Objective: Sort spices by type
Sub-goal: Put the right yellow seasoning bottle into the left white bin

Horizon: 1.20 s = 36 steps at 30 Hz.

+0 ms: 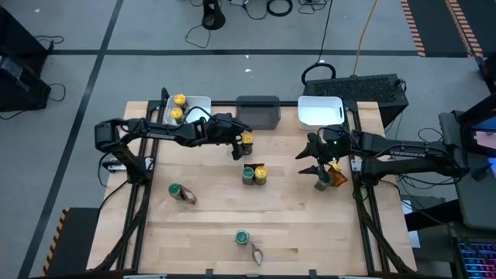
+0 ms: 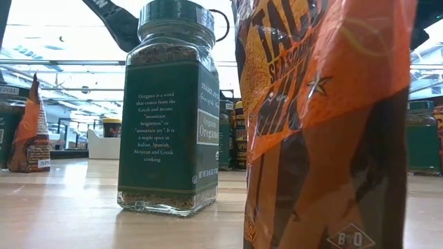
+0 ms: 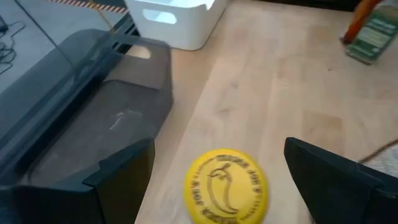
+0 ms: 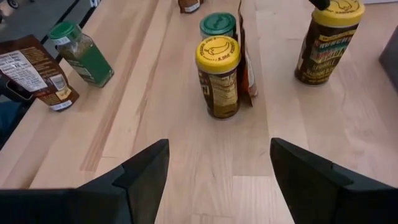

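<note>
Near the dark grey bin (image 1: 257, 111), the left gripper (image 1: 242, 145) straddled a yellow-lidded jar (image 1: 247, 139) with fingers spread, not gripping. The right gripper (image 1: 309, 160) hovered open beside a packet (image 1: 336, 172); two jars sat in the white bin (image 1: 198, 101).

Grey floor (image 1: 155, 31) with dark tape lines and cables (image 1: 280, 8)
</note>
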Each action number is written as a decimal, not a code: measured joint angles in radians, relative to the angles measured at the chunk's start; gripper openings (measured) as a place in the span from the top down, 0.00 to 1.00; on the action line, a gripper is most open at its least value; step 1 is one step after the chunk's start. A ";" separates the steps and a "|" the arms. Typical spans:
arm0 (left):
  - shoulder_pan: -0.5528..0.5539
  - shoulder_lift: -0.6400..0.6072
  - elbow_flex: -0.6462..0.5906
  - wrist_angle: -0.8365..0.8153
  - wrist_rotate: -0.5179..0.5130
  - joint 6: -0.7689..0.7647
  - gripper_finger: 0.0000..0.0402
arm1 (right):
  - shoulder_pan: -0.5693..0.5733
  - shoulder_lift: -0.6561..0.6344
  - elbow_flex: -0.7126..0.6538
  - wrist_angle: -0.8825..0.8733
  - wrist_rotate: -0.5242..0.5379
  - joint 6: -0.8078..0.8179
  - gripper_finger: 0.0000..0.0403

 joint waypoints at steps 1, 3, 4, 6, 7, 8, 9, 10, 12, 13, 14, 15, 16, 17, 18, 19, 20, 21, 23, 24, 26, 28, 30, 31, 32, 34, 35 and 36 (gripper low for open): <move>0.003 0.001 0.000 -0.003 0.000 -0.007 0.11 | 0.000 0.000 -0.002 0.001 0.000 0.000 0.35; 0.006 0.001 0.000 -0.003 0.012 -0.022 0.11 | 0.000 0.000 -0.004 -0.002 0.000 0.000 0.35; 0.006 0.001 0.000 -0.003 0.019 -0.024 0.11 | 0.000 0.000 -0.004 -0.001 0.000 0.000 0.35; 0.005 0.001 0.000 -0.008 0.022 -0.024 0.11 | 0.000 0.000 -0.004 0.009 -0.001 -0.001 0.35; 0.005 0.001 0.000 -0.009 0.022 -0.025 0.11 | 0.000 0.000 -0.004 0.015 -0.001 -0.002 0.35; 0.005 0.001 0.000 -0.008 0.023 -0.025 0.11 | 0.000 0.000 -0.004 0.021 0.000 -0.004 0.35; 0.005 0.001 0.000 -0.008 0.023 -0.025 0.11 | 0.000 0.000 -0.004 0.029 -0.001 -0.004 0.35; 0.005 0.003 0.000 -0.008 0.023 -0.026 0.11 | 0.000 0.000 -0.004 0.040 -0.001 -0.005 0.35; 0.005 0.016 0.000 -0.001 0.024 -0.026 0.11 | 0.000 0.000 -0.004 0.055 -0.001 -0.005 0.35; 0.005 0.023 0.000 -0.006 0.025 -0.026 0.11 | 0.000 0.000 -0.004 0.056 -0.001 -0.005 0.35; 0.005 0.033 0.000 -0.003 0.026 -0.026 0.11 | 0.000 0.000 -0.004 0.057 -0.001 -0.005 0.35; 0.005 0.044 0.000 0.008 0.026 -0.026 0.11 | 0.000 0.000 -0.004 0.059 -0.001 -0.005 0.35; 0.005 0.057 0.000 0.013 0.026 -0.026 0.11 | 0.000 0.000 -0.004 0.060 -0.001 -0.004 0.35; 0.005 0.069 0.000 0.013 0.026 -0.027 0.11 | 0.000 0.000 -0.004 0.059 -0.001 -0.003 0.35; 0.005 0.080 0.000 0.014 0.026 -0.027 0.11 | 0.000 0.000 -0.004 0.059 -0.001 0.000 0.35; 0.005 0.091 -0.001 0.023 0.026 -0.027 0.11 | 0.000 0.000 -0.004 0.059 -0.001 0.001 0.35; 0.005 0.095 -0.001 0.031 0.026 -0.027 0.11 | 0.000 0.000 -0.004 0.058 -0.001 0.001 0.35; 0.005 0.095 -0.001 0.037 0.026 -0.027 0.11 | 0.000 0.000 -0.004 0.058 -0.001 0.002 0.35; 0.005 0.093 0.000 0.055 0.026 -0.027 0.11 | 0.000 0.000 -0.004 0.058 -0.001 0.003 0.35; 0.005 0.093 0.000 0.055 0.026 -0.027 0.11 | 0.000 0.000 -0.004 0.057 -0.001 0.003 0.35; 0.005 0.093 0.000 0.045 0.026 -0.027 0.11 | 0.000 0.000 -0.004 0.058 -0.001 0.003 0.35; 0.005 0.093 0.000 0.046 0.027 -0.027 0.11 | 0.000 0.000 -0.004 0.057 -0.001 0.003 0.35; 0.005 0.093 0.000 0.044 0.026 -0.030 0.11 | 0.000 0.000 -0.004 0.058 -0.001 0.003 0.35; 0.005 0.093 0.000 0.037 0.026 -0.032 0.11 | 0.000 0.000 -0.004 0.057 -0.001 0.003 0.35; 0.005 0.093 0.000 0.032 0.027 -0.039 0.11 | 0.000 0.000 -0.004 0.057 -0.001 0.003 0.35; 0.006 0.093 0.000 0.026 0.027 -0.050 0.11 | 0.000 0.000 -0.004 0.057 -0.001 0.003 0.35; 0.006 0.093 0.000 0.021 0.027 -0.051 0.11 | 0.000 0.000 -0.004 0.057 -0.001 0.003 0.35; 0.006 0.093 0.000 0.017 0.027 -0.051 0.11 | 0.000 0.000 -0.004 0.057 -0.001 0.003 0.35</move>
